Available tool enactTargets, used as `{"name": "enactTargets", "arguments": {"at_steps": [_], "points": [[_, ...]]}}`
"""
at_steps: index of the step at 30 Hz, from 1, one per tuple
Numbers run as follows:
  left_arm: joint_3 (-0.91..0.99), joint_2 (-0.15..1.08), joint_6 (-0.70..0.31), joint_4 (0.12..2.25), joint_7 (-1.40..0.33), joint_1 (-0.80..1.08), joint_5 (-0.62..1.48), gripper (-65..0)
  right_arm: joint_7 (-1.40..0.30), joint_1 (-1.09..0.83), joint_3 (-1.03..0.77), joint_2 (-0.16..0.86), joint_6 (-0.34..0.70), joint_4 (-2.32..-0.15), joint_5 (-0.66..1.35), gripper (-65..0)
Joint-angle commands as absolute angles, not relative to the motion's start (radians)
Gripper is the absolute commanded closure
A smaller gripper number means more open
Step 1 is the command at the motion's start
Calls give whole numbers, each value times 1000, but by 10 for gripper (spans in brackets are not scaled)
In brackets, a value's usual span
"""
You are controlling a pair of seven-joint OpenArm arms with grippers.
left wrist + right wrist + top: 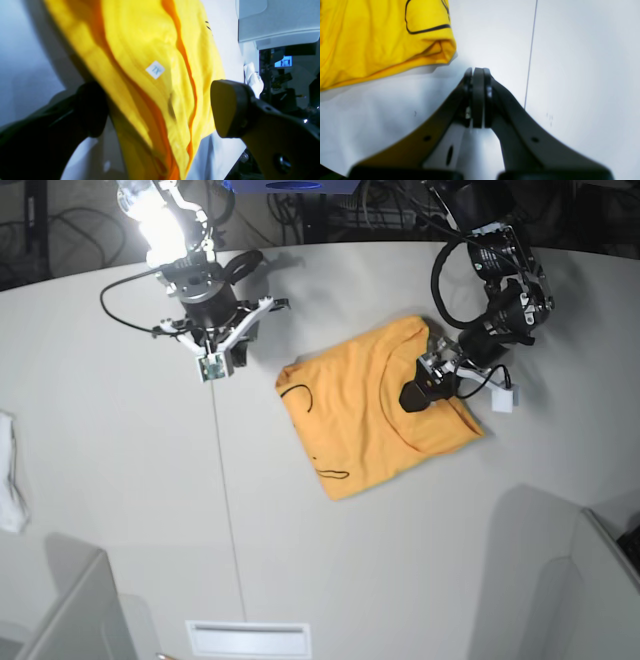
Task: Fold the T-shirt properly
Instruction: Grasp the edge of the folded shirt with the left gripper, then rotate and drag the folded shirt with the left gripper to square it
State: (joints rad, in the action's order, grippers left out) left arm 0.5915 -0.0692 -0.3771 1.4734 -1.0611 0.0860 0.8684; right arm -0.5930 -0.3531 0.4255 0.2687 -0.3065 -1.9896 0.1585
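Left gripper (pixel 160 107) spread wide astride the T-shirt (pixel 375 405) fold; right gripper (pixel 478 72) closed, empty.

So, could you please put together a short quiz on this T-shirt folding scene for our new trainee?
1. True or false: the right gripper is shut and holds nothing.
2. Which gripper is open around the T-shirt? A) left B) right C) neither
3. Fill in: the black lettering shows on the T-shirt's edge nearest the ____ gripper.

Key: 1 true. 2 A, the left gripper straddles the fabric beside the size tag. 3 right.
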Motion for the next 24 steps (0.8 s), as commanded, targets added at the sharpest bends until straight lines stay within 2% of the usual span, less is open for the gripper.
{"name": "enactTargets", "arguments": {"at_steps": [1,3,8,9,19,24], "points": [[595,-62,-351,1474,-1086,93,783,-581,-550,-358,420,275,-306,-2008,154,0],[590,-47,-351,1474,-1090,90,737,-481,-539,-367,394,275,-305,-2008,154,0],[552,8,-351,1475,-1093,84,654,-61,-526,-378,329,275,-302,-2008,157,0],[513,31,-351,1475,-1093,81,645,0,-526,-383,318,275,-302,-2008,157,0],[61,312,-354,1477,-1093,25,645,0,-524,-418,206,262,-302,-2008,159,0],[-206,447,-357,1483,-1089,-76,645,0,-530,-438,97,196,-302,-2006,159,0]]}}
